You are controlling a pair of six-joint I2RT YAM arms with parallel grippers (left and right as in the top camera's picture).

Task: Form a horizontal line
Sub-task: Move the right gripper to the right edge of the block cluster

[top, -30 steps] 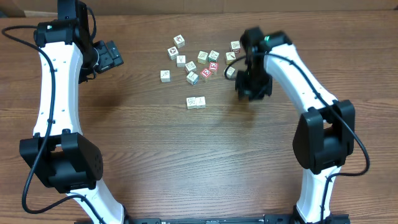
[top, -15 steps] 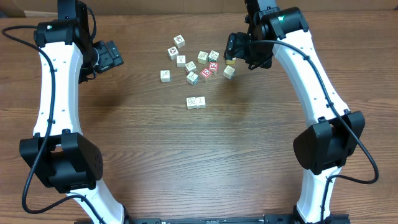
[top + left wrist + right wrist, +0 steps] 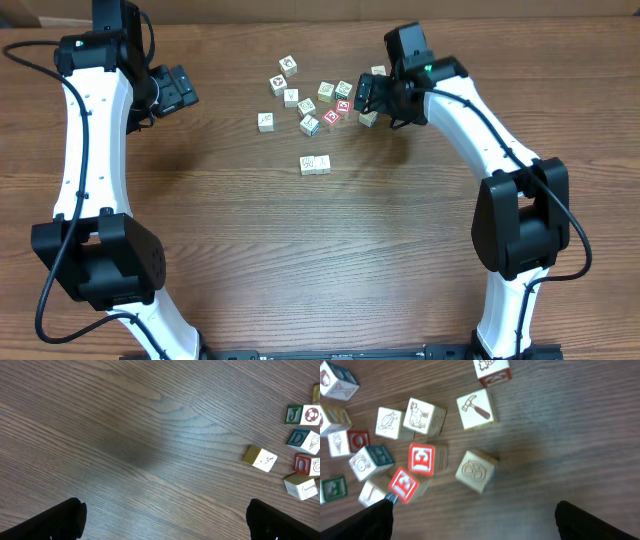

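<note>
the right gripper (image 3: 475, 522) hovers over the loose pile, fingers spread wide and empty. just ahead of them sits a pale cube (image 3: 476, 471), turned askew; closing on it that way could twist it or squirt it out. a red cube (image 3: 403, 485) just beside one fingertip could get knocked or caught too. the horizontal line (image 3: 315, 164), two touching cubes, lies well apart from these fingers. the left gripper (image 3: 165, 520) hangs open over bare bench (image 3: 125, 435).

Both arms extended, jaws spread wide.
Left gripper (image 3: 183, 92) sits at upper left of the frame; right gripper (image 3: 364, 96) points leftward, upper centre-right.
</note>
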